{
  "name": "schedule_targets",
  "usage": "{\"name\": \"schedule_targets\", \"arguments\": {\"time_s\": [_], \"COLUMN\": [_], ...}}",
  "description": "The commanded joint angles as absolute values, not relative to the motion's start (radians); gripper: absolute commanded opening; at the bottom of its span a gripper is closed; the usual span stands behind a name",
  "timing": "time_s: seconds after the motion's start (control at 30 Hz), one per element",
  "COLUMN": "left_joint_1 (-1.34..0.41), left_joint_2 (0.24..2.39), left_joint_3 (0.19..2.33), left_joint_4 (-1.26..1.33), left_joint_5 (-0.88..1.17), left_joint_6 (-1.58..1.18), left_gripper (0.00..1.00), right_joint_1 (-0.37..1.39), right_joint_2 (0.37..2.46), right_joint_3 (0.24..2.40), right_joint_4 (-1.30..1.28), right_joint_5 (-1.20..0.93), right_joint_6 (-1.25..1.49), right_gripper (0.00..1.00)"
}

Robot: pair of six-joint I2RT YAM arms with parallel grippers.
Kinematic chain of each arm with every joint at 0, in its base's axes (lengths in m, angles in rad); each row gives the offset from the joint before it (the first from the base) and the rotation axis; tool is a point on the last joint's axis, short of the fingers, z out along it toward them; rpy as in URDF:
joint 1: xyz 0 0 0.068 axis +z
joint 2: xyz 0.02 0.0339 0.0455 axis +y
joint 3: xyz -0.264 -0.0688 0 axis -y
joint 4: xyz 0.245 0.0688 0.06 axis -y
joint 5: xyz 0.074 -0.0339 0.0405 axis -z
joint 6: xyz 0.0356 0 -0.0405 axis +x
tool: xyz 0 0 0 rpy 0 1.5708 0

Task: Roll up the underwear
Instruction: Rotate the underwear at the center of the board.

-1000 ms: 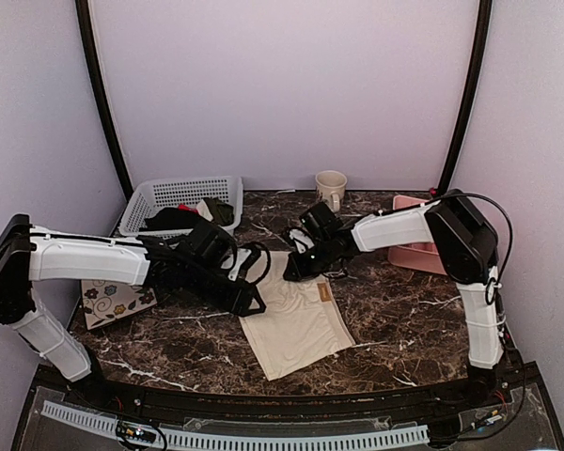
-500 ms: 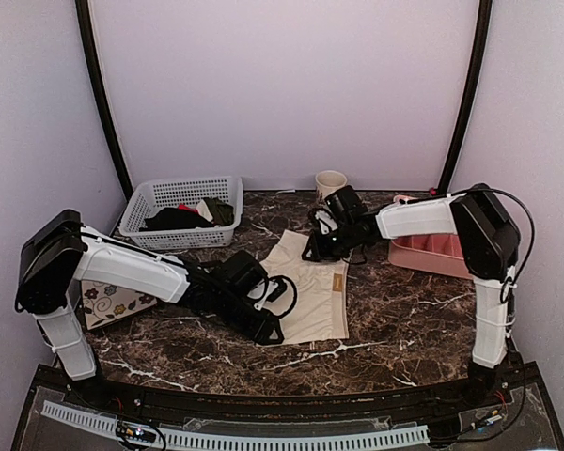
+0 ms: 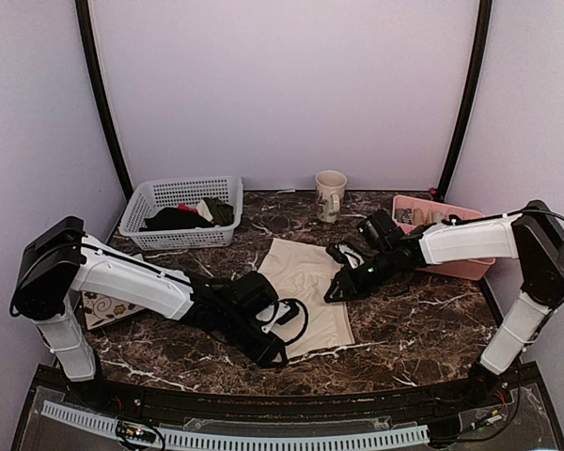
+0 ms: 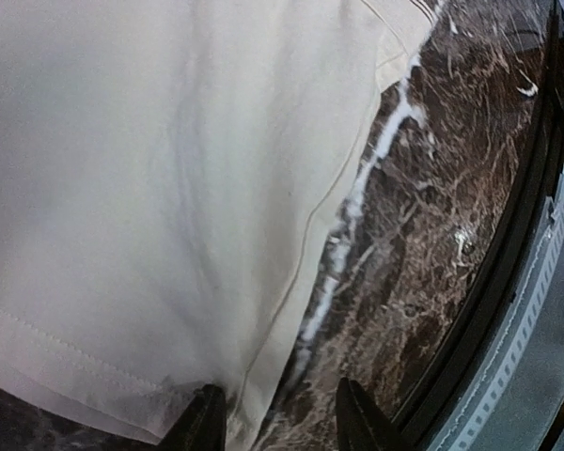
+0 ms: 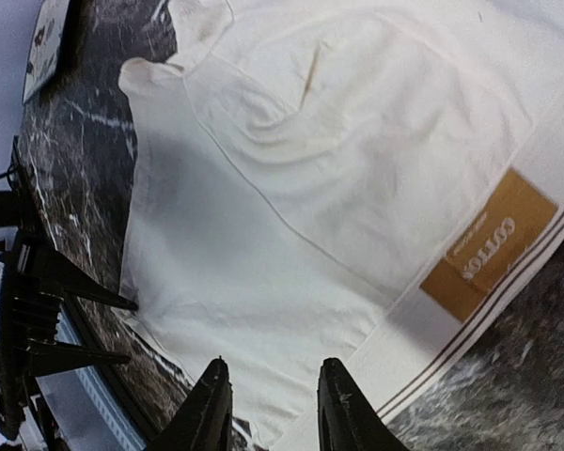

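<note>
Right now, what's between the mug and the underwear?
Nothing: just bare marble table between the mug and the far edge of the underwear. The top external view shows it.

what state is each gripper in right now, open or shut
left gripper: open, fingers either side of the underwear edge, not clamped
right gripper: open over the underwear, holding nothing

One plain cream-beige cloth underwear [image 3: 310,279] lies mid-worktop on the single dark marble worktop [image 3: 409,329]. One white plastic lattice basket [image 3: 179,239] sits at the far left corner, holding one black garment [image 3: 169,220] and one olive garment [image 3: 222,212]. There is one cream ceramic mug [image 3: 331,189] at the far edge, one pink tray [image 3: 462,268] at the right edge and one floral tile [image 3: 108,306] at the left edge. Two white-and-black arms [image 3: 122,277] [image 3: 461,242] reach over it.
</note>
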State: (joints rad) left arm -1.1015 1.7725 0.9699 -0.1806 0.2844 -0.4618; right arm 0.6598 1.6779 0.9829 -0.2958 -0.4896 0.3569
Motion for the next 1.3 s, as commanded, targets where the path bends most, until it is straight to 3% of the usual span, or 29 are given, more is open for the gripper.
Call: {"name": "schedule_targets", "arguments": {"time_s": [0.0, 0.3, 0.8, 0.97, 1.13, 1.27], "left_joint_1": [-1.191, -1.258, -1.217, -1.12, -1.024, -0.896], "left_joint_2": [1.778, 1.626, 1.554, 1.495, 1.452, 1.44], "left_joint_3": [0.919, 0.77, 0.854, 0.843, 0.902, 0.957], "left_joint_4": [-0.227, -0.179, -0.264, -0.257, -0.32, -0.355], "left_joint_5": [0.323, 0.295, 0.244, 0.283, 0.282, 0.297], "left_joint_6": [-0.527, -0.687, -0.622, -0.591, -0.478, -0.382], "left_gripper": [0.42, 0.41, 0.46, 0.56, 0.7, 0.75], "right_joint_1": [0.713, 0.806, 0.919, 0.926, 0.92, 0.84], "right_joint_2": [1.584, 1.482, 1.562, 1.547, 1.475, 1.428], "right_joint_3": [0.92, 0.78, 0.706, 0.67, 0.713, 0.786], "right_joint_4": [-0.348, -0.329, -0.274, -0.268, -0.294, -0.307], "right_joint_5": [-0.524, -0.527, -0.503, -0.554, -0.602, -0.569], "right_joint_6": [0.338, 0.384, 0.386, 0.39, 0.392, 0.371], "right_gripper": [0.31, 0.29, 0.26, 0.27, 0.34, 0.39]}}
